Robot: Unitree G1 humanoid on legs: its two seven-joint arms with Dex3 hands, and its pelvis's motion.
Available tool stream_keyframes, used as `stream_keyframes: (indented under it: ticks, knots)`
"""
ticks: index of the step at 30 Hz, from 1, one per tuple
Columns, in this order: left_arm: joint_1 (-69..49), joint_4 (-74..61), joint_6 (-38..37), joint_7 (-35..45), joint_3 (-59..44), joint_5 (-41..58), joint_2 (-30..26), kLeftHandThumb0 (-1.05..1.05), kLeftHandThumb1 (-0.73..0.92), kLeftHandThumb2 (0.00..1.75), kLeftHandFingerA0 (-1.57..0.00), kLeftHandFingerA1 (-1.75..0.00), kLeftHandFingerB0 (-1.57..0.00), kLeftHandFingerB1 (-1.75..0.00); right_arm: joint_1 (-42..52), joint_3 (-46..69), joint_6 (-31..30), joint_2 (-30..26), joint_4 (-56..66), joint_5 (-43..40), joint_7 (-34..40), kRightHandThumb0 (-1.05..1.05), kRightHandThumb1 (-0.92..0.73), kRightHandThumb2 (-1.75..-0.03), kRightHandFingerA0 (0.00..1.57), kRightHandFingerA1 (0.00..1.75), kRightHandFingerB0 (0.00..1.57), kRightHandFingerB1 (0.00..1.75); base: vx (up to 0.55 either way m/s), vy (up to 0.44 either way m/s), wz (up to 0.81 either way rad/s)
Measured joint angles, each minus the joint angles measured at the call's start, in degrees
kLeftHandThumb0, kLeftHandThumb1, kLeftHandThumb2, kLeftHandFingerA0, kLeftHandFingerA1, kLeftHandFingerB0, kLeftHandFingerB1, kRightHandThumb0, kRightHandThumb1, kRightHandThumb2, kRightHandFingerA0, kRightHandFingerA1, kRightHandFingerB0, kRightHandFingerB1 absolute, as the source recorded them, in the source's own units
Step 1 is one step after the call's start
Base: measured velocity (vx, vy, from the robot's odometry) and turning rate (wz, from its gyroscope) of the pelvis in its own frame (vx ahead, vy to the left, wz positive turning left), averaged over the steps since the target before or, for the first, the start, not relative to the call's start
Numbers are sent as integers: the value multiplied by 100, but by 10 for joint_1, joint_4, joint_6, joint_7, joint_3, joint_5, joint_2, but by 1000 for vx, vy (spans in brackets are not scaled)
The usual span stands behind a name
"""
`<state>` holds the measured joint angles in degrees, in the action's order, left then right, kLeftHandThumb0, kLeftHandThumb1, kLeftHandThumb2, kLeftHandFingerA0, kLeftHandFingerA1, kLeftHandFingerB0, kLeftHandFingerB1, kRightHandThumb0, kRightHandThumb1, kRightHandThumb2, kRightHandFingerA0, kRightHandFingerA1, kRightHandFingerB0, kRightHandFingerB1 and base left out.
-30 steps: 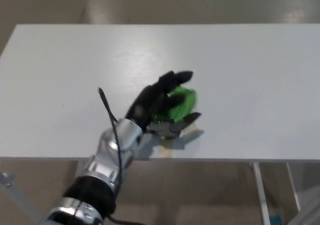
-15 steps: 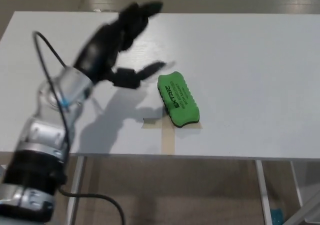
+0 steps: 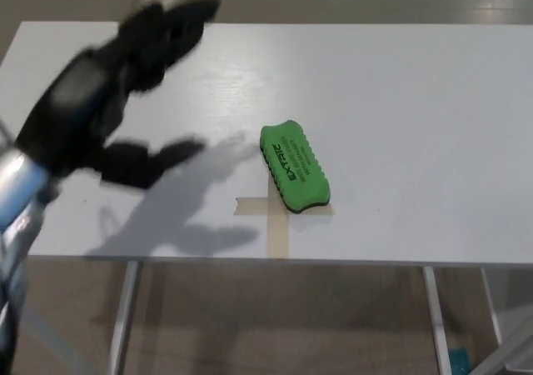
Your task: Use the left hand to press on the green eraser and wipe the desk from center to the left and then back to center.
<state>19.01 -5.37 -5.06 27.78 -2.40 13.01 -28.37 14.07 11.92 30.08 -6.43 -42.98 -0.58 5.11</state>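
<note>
The green eraser (image 3: 295,166) lies flat on the white desk (image 3: 400,100), near the front edge and over a cross of tan tape (image 3: 279,214). It has black lettering on top and nothing touches it. My left hand (image 3: 117,100) hangs raised well to the left of the eraser, close to the camera and blurred. It is open, with the fingers spread up toward the back and the thumb pointing right. Its shadow falls on the desk between hand and eraser. My right hand does not show.
The desk's front edge (image 3: 333,262) runs across the lower part of the picture, with thin white legs (image 3: 433,308) below it. Tan floor (image 3: 275,325) lies beneath and behind the desk.
My left hand has let go of the eraser, risen and drawn back to the left, closer to the camera. The eraser stays on the tape cross. The camera shifted early in this span.
</note>
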Motion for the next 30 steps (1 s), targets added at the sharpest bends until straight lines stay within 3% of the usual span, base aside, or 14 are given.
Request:
stream_keyframes:
  ticks: [1, 2, 13, 14, 15, 16, 17, 18, 19, 25, 26, 27, 28, 30]
  knots:
    - [-23, -20, 2, 6, -5, 9, -5, -37, 22, 86, 0, -49, -1, -48, 0, 0, 0, 0, -1, 0, 0, -18, -67, -59, 79, 57, 60, 51, 0, 0, 0]
    - [-46, -35, 3, 11, -9, 16, -8, -73, 53, 57, -17, -30, -22, -33, 0, 0, 0, -1, -1, 0, -1, -18, -67, -59, 79, 57, 60, 51, 0, 0, 0]
    - [-346, -89, 2, 80, -32, 74, -15, -70, 48, 58, -34, -35, -37, -35, 1, 0, 0, -1, -6, 0, -3, -20, -66, -59, 79, 57, 58, 50, 0, 0, 0]
    - [-360, -85, 0, 83, -34, 75, -13, -57, 47, 72, -23, -47, -27, -40, 2, 0, 0, -1, -6, 0, -3, -20, -66, -59, 78, 57, 56, 50, 0, 0, 0]
    - [-400, -64, -6, 89, -40, 76, -9, -57, 47, 72, -23, -47, -27, -40, 3, 0, 0, -1, -7, 0, -3, -20, -66, -59, 78, 57, 56, 50, 0, 0, 0]
    - [-400, -64, -6, 89, -40, 76, -9, -65, 42, 82, -32, -45, -43, -49, 3, 0, 0, -1, -7, 0, -3, -19, -66, -59, 79, 57, 57, 50, 0, 0, 0]
    - [-440, -28, -18, 92, -50, 76, 1, -65, 42, 82, -32, -45, -43, -49, 6, 0, 0, -1, -9, 0, -4, -19, -66, -59, 79, 57, 57, 50, 0, 0, 0]
    - [-440, -28, -18, 92, -50, 76, 1, -65, 42, 82, -32, -45, -43, -49, 6, 0, 0, -1, -9, 0, -4, -19, -66, -59, 79, 57, 57, 50, 0, 0, 0]
    - [-465, 9, -26, 91, -56, 72, 7, -66, 52, 57, -47, -36, -50, -36, 10, 0, 1, -2, -12, 0, -4, -18, -67, -59, 79, 58, 56, 50, 0, 0, 6]
    - [-478, 134, -45, 62, -67, 51, 25, -57, 49, 56, -57, -39, -53, -37, 16, 0, 1, -2, -16, 0, -5, -19, -67, -59, 79, 57, 55, 49, 0, 0, 2]
    - [-470, 166, -45, 53, -68, 48, 26, -45, 46, 55, -71, -43, -53, -37, 17, 0, 1, -2, -16, 0, -5, -19, -67, -59, 78, 56, 53, 48, 0, 0, 0]
    - [-470, 166, -45, 53, -68, 48, 26, -45, 46, 55, -71, -43, -53, -37, 17, 0, 1, -2, -16, 0, -5, -19, -67, -59, 78, 56, 53, 48, 0, 0, 0]
    - [-456, 213, -45, 42, -71, 43, 28, -48, 39, 72, -69, -57, -46, -48, 18, 0, 1, -2, -17, 0, -5, -19, -67, -59, 77, 56, 53, 48, 0, 0, 0]
    - [-446, 241, -45, 37, -73, 42, 28, -45, 39, 72, -62, -58, -45, -48, 18, 0, 1, -2, -17, 1, -5, -19, -67, -59, 76, 56, 53, 48, 0, 0, 0]
